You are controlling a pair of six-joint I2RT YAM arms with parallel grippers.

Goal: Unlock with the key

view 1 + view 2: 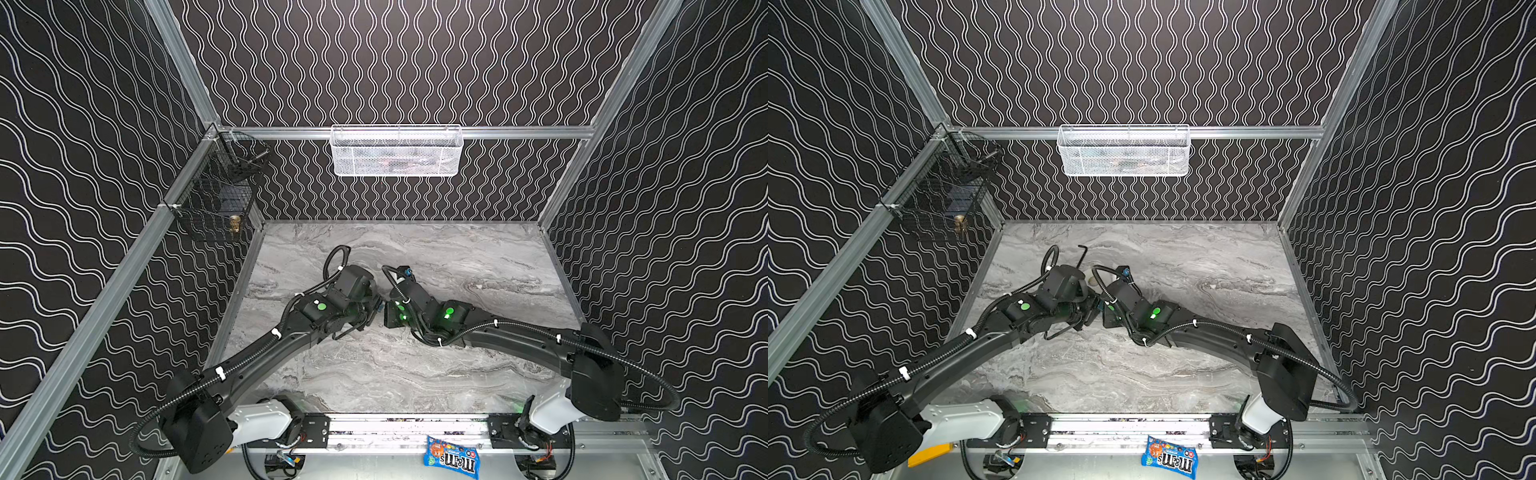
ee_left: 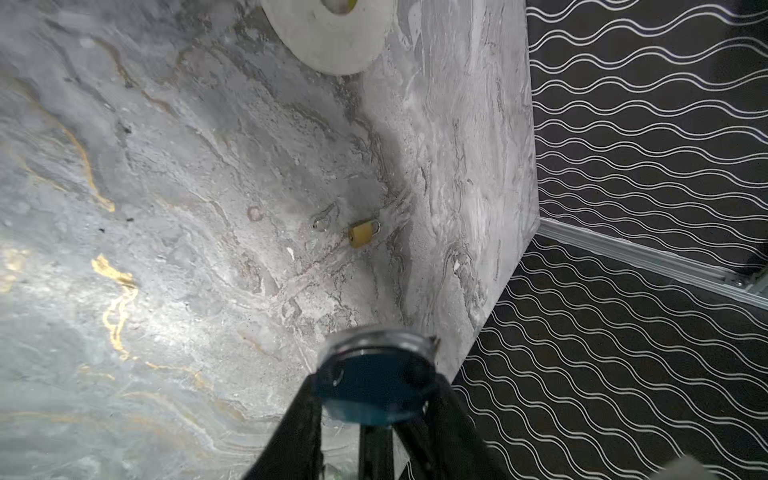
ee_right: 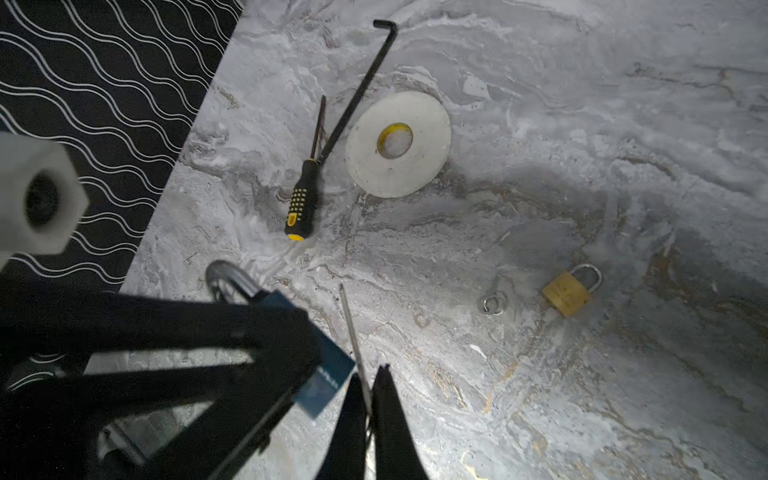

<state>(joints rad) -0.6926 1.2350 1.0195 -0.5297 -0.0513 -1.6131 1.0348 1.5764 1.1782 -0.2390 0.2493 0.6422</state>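
Observation:
A blue padlock (image 3: 328, 384) with a silver shackle (image 3: 224, 278) is held off the marble table, and my left gripper (image 2: 376, 386) is shut on its body. In the left wrist view its blue face (image 2: 374, 378) fills the space between the black fingers. My right gripper (image 3: 370, 386) is shut on a thin silver key (image 3: 352, 328). The key's blade sticks out past the fingertips and runs close beside a corner of the blue padlock. I cannot tell whether they touch. In both top views the two grippers, left (image 1: 376, 305) and right (image 1: 388, 311), meet nose to nose at the table's middle.
A brass padlock (image 3: 567, 293) lies on the table with a small silver key (image 3: 492, 301) beside it. A white tape roll (image 3: 398, 143), a black-and-yellow screwdriver (image 3: 301, 199) and a long hex key (image 3: 357, 91) lie nearby. A white mesh basket (image 1: 397, 151) and a black wire basket (image 1: 220, 195) hang on the walls.

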